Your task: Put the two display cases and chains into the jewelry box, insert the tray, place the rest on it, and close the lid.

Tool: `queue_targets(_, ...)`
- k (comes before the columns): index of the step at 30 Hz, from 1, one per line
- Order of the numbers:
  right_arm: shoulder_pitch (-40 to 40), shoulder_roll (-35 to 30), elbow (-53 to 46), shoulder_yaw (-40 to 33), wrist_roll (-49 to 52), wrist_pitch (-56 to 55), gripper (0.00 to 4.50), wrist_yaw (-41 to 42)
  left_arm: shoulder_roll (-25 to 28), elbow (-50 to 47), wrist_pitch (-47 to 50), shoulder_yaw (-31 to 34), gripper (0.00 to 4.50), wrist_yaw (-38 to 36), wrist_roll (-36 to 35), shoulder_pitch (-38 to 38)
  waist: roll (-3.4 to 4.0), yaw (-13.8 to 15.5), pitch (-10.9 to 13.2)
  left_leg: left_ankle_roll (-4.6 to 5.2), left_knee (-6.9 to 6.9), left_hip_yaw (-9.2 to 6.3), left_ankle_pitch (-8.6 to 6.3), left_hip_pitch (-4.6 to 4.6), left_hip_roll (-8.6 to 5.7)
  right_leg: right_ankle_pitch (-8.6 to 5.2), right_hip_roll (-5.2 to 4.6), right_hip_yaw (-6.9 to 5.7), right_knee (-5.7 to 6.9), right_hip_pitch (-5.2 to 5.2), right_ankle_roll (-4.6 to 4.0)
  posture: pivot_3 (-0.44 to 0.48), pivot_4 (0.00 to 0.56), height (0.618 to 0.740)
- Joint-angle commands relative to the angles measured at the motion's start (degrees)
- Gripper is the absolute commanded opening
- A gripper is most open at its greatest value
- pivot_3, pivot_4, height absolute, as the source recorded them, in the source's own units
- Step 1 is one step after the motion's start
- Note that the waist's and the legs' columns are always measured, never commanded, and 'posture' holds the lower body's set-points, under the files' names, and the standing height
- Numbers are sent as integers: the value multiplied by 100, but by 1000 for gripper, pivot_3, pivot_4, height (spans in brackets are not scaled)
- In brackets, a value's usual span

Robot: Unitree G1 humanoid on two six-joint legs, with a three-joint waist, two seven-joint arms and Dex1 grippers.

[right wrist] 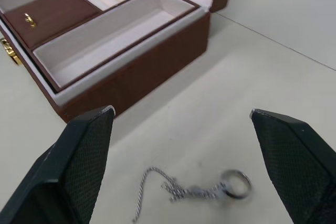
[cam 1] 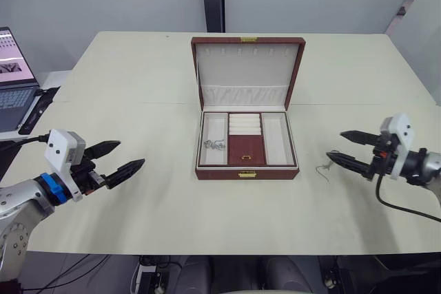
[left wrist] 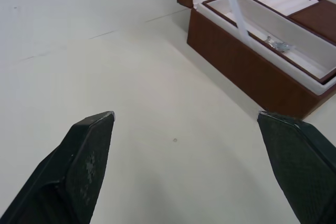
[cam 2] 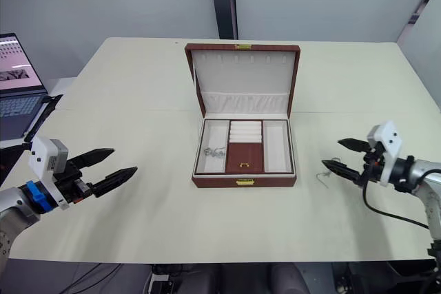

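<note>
- The jewelry box (cam 1: 247, 170) sits mid-table, its lid (cam 1: 247, 74) standing upright, cream lining with the gathered pocket facing forward.
- The tray (cam 1: 247, 140) is seated in the box: ribbed ring cushion at the back centre, brown flap with gold pull in front of it, a cream compartment on either side.
- One silvery ring-and-chain piece (cam 1: 213, 145) lies in the tray's left compartment; the right compartment looks bare.
- The second ring-and-chain piece (right wrist: 197, 189) lies loose on the table (cam 1: 138, 80), right of the box and apart from it, just beside the right hand's fingertips.
- Right hand (right wrist: 181, 124) hovers over that piece, fingers spread wide, gripping nothing; in the wrist view the piece lies between the two tips, with the box's right front corner beyond.
- Left hand (cam 1: 117, 158) hangs over bare table, well to the left of the box, fingers likewise parted and holding nothing.
- A laptop (cam 1: 14, 77) sits open off the table's far left edge.
</note>
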Motion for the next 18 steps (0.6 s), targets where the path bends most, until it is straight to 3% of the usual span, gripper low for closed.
queue_targets(1, 298, -190, 168, -500, 24, -252, 4402, 48, 242, 358, -154, 285, 4500, -226, 130, -148, 0, 7, 0, 0, 0, -1, 0, 0, 0, 0, 0, 0, 0, 0, 0, 0, 150, 740)
queue_targets(18, 549, -269, 1121, -501, -310, -918, 4402, -46, 371, 697, -155, 586, 4500, -375, 313, -286, 0, 3, 0, 0, 0, 5, 0, 3, -1, 0, -3, 3, 1, 1, 0, 0, 150, 740)
